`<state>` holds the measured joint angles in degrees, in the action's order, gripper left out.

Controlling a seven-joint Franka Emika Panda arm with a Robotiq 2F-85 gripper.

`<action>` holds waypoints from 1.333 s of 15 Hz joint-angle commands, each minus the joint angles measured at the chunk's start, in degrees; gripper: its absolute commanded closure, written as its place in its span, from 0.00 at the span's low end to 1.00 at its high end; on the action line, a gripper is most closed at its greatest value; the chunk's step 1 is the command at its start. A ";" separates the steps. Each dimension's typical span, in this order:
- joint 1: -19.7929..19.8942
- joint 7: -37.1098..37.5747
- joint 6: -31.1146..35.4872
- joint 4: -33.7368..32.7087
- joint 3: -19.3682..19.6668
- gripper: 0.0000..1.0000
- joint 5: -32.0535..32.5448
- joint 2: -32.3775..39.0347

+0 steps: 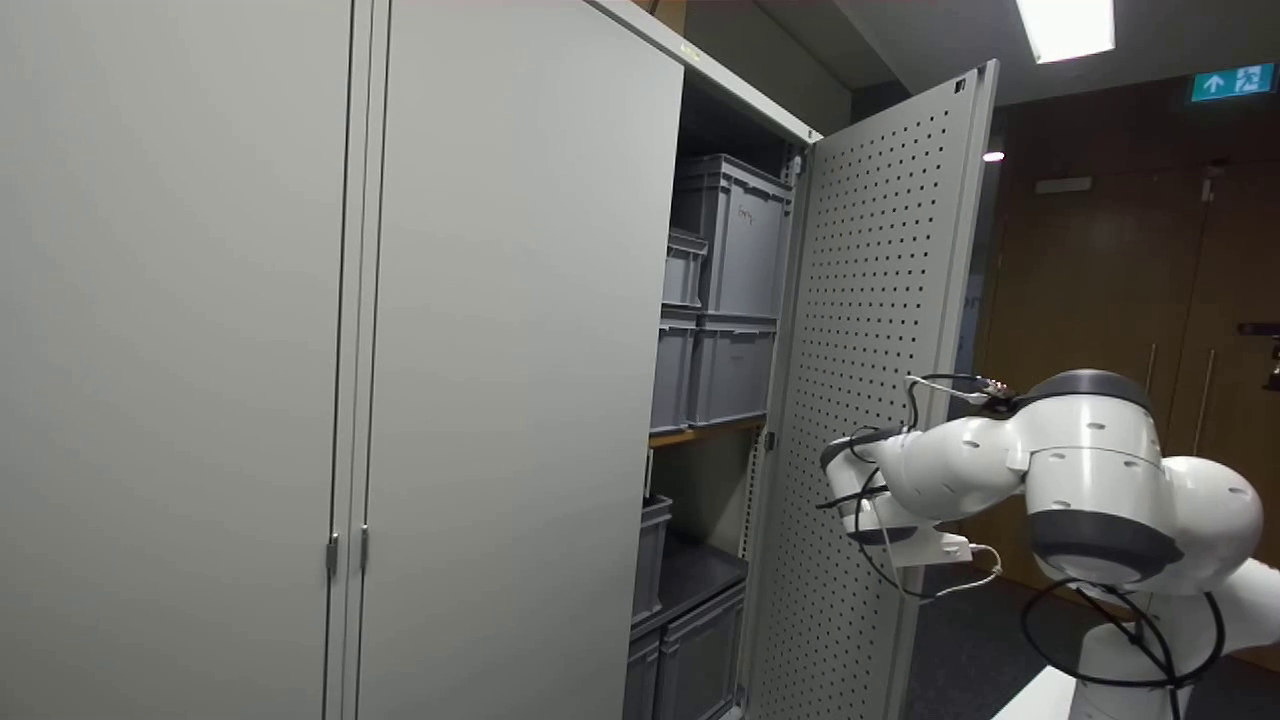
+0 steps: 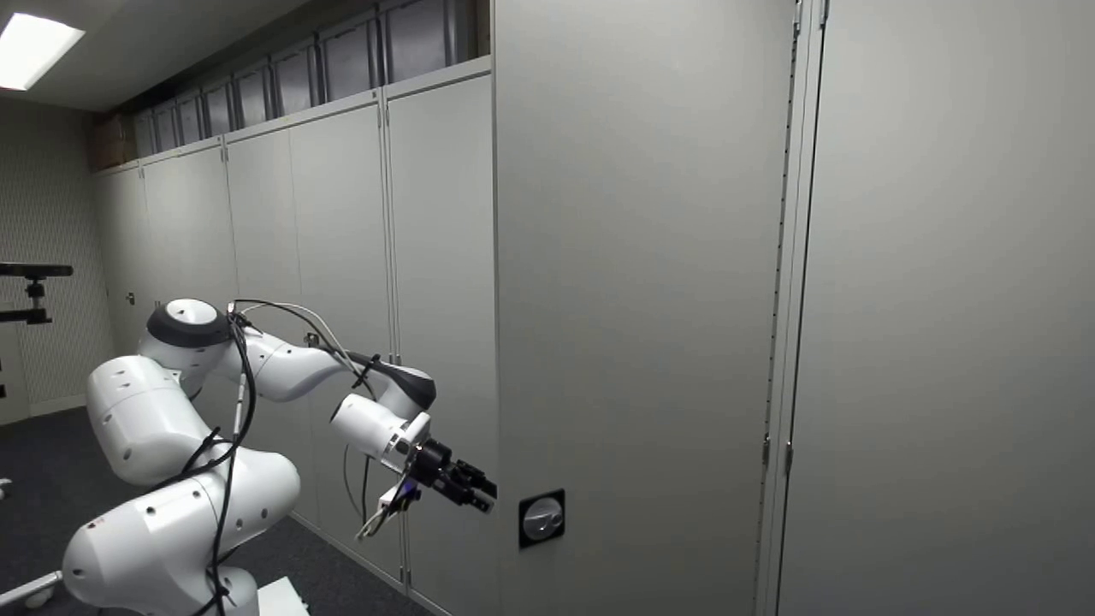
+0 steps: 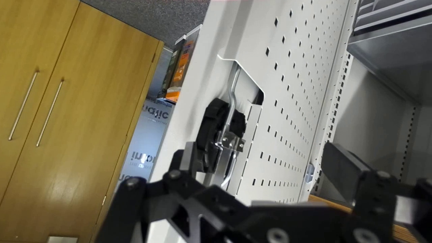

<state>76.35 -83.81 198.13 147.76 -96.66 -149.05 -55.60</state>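
Observation:
My gripper (image 3: 265, 162) stands open in the wrist view, one finger at each side and nothing held between them. The left fingertip (image 3: 187, 158) overlaps the black latch mechanism (image 3: 206, 138) with metal rods on the inside of an open grey cabinet door (image 3: 287, 141); I cannot tell whether they touch. The right fingertip (image 3: 344, 168) shows against the cabinet interior. In an exterior view the gripper (image 2: 489, 497) is close to the free edge of that door (image 2: 642, 257), near its round handle plate (image 2: 542, 518). In an exterior view the perforated door (image 1: 870, 300) hangs wide, the gripper's fingers hidden.
Grey bins (image 1: 735, 370) fill shelves inside the cabinet. A closed cabinet door (image 1: 520, 350) is beside the opening. More closed grey cabinets (image 2: 342, 214) line the wall behind the arm. Wooden doors (image 3: 84, 101) with bar handles stand beyond. Loose cables (image 2: 229, 479) hang along the arm.

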 commanded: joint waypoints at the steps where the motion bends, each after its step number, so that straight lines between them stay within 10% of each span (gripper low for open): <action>1: -1.12 -0.82 0.00 -1.38 1.49 0.00 0.00 0.98; 20: 4.44 -7.97 0.00 -12.28 11.86 0.00 -0.16 -2.72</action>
<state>77.36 -90.72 198.13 137.33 -86.94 -148.78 -59.03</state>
